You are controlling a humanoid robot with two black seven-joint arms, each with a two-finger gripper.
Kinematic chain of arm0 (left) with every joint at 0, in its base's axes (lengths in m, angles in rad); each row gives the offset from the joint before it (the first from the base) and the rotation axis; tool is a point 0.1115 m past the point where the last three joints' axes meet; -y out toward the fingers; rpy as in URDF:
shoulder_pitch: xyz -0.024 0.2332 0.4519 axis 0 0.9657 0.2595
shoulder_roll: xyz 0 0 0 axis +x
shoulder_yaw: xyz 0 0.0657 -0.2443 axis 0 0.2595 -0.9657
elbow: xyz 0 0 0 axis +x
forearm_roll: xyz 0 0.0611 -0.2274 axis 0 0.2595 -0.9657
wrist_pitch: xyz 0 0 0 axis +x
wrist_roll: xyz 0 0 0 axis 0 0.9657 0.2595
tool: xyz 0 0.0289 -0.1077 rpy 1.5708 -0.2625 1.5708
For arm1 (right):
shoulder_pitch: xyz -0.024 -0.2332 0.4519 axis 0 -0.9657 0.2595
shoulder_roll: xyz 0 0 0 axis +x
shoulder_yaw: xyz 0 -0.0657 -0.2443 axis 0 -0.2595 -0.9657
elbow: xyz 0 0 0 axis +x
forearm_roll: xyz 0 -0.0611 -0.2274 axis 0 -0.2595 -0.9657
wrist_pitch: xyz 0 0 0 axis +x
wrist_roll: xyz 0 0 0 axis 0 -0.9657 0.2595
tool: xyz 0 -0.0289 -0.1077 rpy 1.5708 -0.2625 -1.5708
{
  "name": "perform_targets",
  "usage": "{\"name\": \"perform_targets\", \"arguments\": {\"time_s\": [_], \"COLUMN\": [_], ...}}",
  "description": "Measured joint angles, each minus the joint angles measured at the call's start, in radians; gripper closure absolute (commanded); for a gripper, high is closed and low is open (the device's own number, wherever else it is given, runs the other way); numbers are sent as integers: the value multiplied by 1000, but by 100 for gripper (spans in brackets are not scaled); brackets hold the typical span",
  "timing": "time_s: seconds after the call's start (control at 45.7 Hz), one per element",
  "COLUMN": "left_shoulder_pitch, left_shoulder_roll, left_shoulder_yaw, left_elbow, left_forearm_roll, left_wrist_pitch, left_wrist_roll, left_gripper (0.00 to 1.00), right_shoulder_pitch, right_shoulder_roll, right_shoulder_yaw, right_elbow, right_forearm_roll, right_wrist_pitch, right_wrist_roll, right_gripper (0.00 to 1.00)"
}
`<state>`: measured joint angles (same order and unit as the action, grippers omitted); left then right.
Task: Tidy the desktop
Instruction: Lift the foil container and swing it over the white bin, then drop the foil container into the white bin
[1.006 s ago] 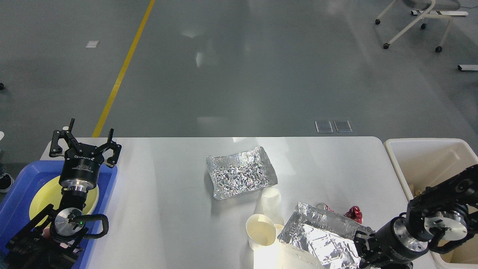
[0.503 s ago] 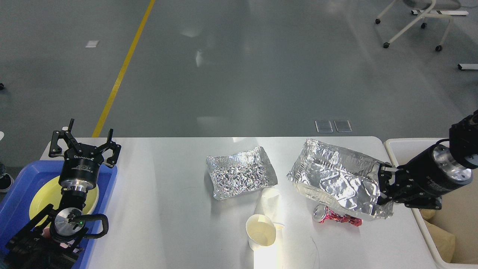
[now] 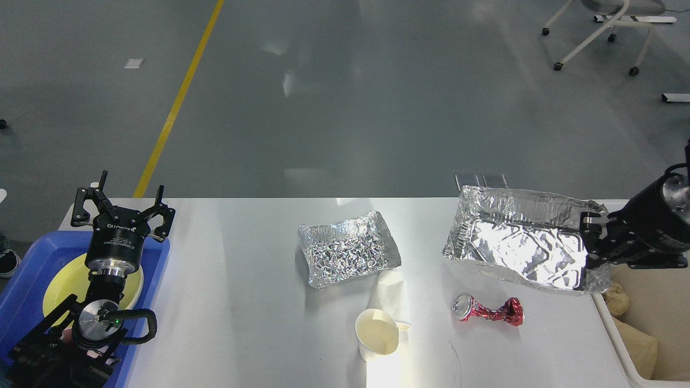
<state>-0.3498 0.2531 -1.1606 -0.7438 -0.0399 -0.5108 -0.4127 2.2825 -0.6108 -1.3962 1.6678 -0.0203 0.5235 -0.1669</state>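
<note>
No writing is readable; the lettering on the left tool [image 3: 123, 205] is too small. It points level, forward, fingers spread, over the blue tray [image 3: 21, 280]. The right tool [image 3: 588, 242] grips a foil tray [image 3: 517, 242] above the desk [image 3: 242, 302], which fills the near view, at its right end.

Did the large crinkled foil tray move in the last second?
Yes. The large crinkled foil tray went up and right toward the cream plastic bin.

Single head cam, high, fwd-and-down over desktop [image 3: 259, 302], floor beyond, arms at both edges.
</note>
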Motion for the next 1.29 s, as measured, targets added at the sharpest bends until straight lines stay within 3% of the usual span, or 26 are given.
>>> {"name": "perform_targets", "arguments": {"time_s": [0.175, 0.415, 0.634, 0.765, 1.028, 1.137, 1.29], "left_shoulder_pitch": [0, 1, 1, 1, 1, 1, 1], "left_shoulder_roll": [0, 0, 0, 0, 0, 0, 0], "left_shoulder_yaw": [1, 1, 1, 1, 1, 1, 1], "left_elbow": [0, 0, 0, 0, 0, 0, 0], "left_forearm_roll": [0, 0, 0, 0, 0, 0, 0], "left_wrist_pitch": [0, 0, 0, 0, 0, 0, 0], "left_wrist_roll": [0, -1, -2, -2, -2, -2, -2], "left_gripper": [3, 3, 3, 3, 3, 3, 3], "right_shoulder_pitch": [-96, -346, -661, -899, -1319, -1439, -1577], "right_shoulder_roll": [-57, -176, -241, -242, -189, -102, 56], "right_shoulder_yaw": [-43, -2, 189, 374, 707, 761, 802], "right_elbow": [-117, -413, -678, -826, -1000, -1096, -1298], "right_forearm_roll": [52, 67, 68, 66, 56, 54, 65], "right_wrist_pitch": [-53, -72, -82, -151, -418, -543, -640], "right_wrist_roll": [0, 4, 7, 7, 6, 6, 6], "right_gripper": [100, 100, 100, 100, 100, 100, 100]}}
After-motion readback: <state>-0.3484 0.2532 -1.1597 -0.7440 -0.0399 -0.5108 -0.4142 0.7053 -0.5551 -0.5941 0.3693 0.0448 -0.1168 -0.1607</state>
